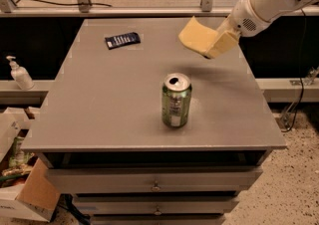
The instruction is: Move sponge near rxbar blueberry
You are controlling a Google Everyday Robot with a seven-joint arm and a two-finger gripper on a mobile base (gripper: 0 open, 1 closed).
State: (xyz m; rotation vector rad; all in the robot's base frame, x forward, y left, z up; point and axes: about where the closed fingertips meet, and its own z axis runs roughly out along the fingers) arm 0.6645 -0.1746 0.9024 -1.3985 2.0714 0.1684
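We saw a gray counter (99, 99) with a green can (176, 100) standing near its front. Behind the can, a bit to the right, our end effector (221, 45) gripped the yellow sponge (196, 35), up in the air. The rxbar blueberry (122, 40) lay flat behind the can on the left, well apart from the sponge.

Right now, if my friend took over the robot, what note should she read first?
The gripper is shut on the sponge, holding it in the air over the far right part of the table.
The rxbar lies flat at the far left, apart from the sponge.
The can stands upright near the front middle.
Done: sponge picked up.
Left: carry it left, set it beside the rxbar, let go.
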